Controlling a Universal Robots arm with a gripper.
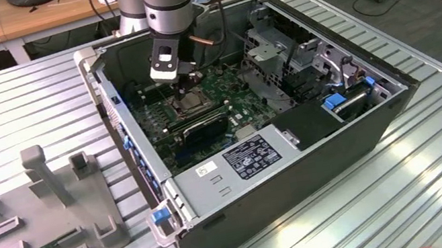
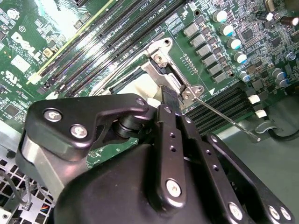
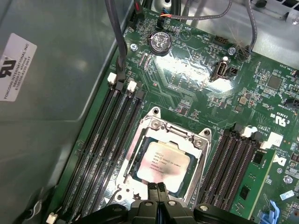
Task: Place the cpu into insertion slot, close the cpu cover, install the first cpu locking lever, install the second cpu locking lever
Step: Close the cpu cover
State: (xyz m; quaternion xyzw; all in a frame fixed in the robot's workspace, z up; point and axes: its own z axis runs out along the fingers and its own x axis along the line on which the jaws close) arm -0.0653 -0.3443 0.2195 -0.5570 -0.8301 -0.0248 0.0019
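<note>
The cpu point(image 3: 163, 164) lies flat in the insertion slot point(image 1: 185, 108), metal top up, its edges parallel to the long memory slots point(image 3: 105, 140) flanking it. The cpu cover point(image 3: 174, 133) lies closed, framing it. The end effector point(image 3: 157, 187), clenched on nothing, sits just beside the chip's edge. A thin locking lever point(image 2: 224, 116) juts slantwise from the socket's corner.
</note>
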